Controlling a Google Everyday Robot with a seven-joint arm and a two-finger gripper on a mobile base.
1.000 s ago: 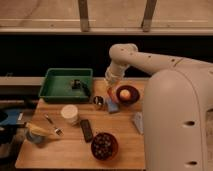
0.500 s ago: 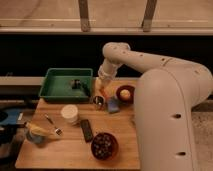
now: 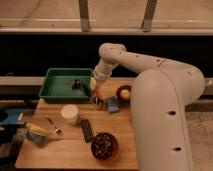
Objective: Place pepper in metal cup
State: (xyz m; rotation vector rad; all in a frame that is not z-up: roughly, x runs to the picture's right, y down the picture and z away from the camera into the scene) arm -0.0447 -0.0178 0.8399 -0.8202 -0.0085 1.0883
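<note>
My gripper (image 3: 95,89) hangs at the end of the white arm, just right of the green tray's front corner. It is shut on the pepper (image 3: 96,93), a slim orange piece that points down from the fingers. The metal cup (image 3: 98,101) stands on the wooden table directly under the pepper, small and shiny with a dark inside. The pepper's tip is just above the cup's rim; whether it touches cannot be made out.
A green tray (image 3: 60,90) with a dark item sits at the back left. A blue sponge (image 3: 112,105) and a red bowl (image 3: 119,98) holding a round yellow fruit crowd the cup's right. A white cup (image 3: 70,114), black bar (image 3: 87,130), dark bowl (image 3: 104,146), banana (image 3: 40,131) and fork lie in front.
The arm has swung left, and the gripper with the pepper has come over the metal cup. The robot's body still fills much of the right side.
</note>
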